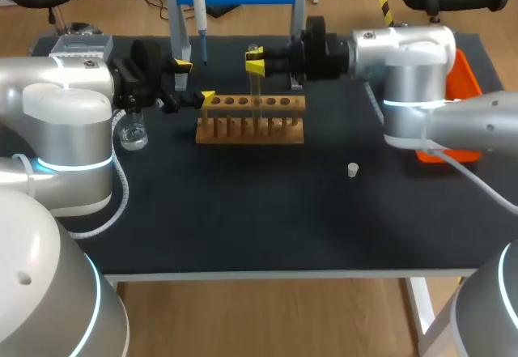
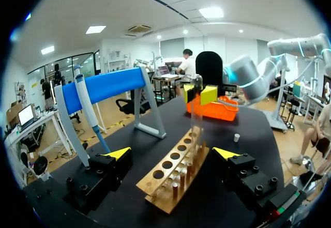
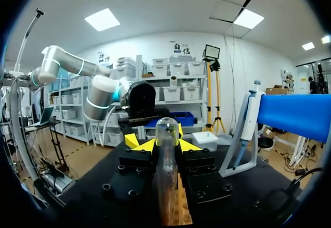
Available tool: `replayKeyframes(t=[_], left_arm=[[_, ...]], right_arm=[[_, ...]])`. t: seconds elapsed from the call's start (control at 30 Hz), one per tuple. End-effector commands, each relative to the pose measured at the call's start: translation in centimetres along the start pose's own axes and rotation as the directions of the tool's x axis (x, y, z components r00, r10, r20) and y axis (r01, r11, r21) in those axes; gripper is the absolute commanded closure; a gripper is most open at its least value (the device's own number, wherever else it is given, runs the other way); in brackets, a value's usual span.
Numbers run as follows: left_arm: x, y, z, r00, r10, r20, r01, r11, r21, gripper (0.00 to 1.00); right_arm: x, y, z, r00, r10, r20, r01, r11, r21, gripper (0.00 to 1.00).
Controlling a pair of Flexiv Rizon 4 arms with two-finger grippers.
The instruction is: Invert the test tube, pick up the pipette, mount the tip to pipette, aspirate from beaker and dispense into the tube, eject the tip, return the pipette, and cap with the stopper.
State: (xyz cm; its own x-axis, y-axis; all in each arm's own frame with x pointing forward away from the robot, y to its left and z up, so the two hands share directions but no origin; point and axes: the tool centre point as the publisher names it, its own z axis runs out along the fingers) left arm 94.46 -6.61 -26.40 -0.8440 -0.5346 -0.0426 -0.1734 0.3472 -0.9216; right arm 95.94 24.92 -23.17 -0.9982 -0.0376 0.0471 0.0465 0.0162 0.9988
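One glass test tube (image 1: 256, 90), upper centre, probably fragile and slippery; right end effector (image 1: 256, 59) clamps its upper end, left end effector (image 1: 195, 81) gapes.

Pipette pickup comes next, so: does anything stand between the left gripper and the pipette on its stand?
Nothing visible does. The left gripper is open, with the wooden rack lying ahead between its fingers. The pipette hangs just beyond one finger, with nothing in the gap.
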Motion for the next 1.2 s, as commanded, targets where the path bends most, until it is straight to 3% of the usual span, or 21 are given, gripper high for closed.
replayKeyframes(t=[0.03, 0.9, 1.2], left_arm=[[0.0, -0.1, 0.0, 1.0, -0.001, -0.001, 0.001, 1.0, -0.004, 0.0], [0.0, -0.1, 0.0, 1.0, -0.001, -0.001, 0.001, 1.0, -0.004, 0.0], [0.0, -0.1, 0.0, 1.0, -0.001, -0.001, 0.001, 1.0, -0.004, 0.0]], right_arm=[[0.3, 0.7, 0.0, 1.0, 0.004, 0.009, -0.004, 1.0, 0.003, 1.0], [2.3, 3.7, -0.9, 0.999, -0.023, 0.034, 0.023, 1.0, 0.001, 1.0], [2.9, 5.1, -2.3, 0.996, -0.012, 0.092, 0.012, 1.0, -0.009, 1.0]])
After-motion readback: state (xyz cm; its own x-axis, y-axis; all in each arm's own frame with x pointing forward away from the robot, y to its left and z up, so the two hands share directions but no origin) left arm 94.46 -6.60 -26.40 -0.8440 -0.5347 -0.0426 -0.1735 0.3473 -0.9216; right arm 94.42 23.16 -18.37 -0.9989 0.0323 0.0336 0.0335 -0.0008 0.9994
